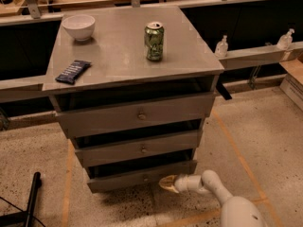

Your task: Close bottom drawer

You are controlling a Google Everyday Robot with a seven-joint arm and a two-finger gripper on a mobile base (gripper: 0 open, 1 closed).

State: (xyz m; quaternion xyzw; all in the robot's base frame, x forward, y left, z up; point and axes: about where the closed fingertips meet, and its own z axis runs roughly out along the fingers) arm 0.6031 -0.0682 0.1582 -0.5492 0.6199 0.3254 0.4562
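The grey cabinet (132, 56) has three drawers. The bottom drawer (142, 176) is the lowest, with a slim front panel and a small round knob (146, 178); it stands slightly pulled out, with a dark gap above its front. My gripper (166, 183) is low near the floor, at the right part of the bottom drawer's front, touching or almost touching the panel. The white arm (222, 197) reaches in from the lower right.
On the cabinet top stand a green can (154, 41), a white bowl (78, 26) and a dark snack bar (72, 71). The middle (141, 149) and top (137, 115) drawers are also slightly out. A black pole (32, 200) lies on the floor at left.
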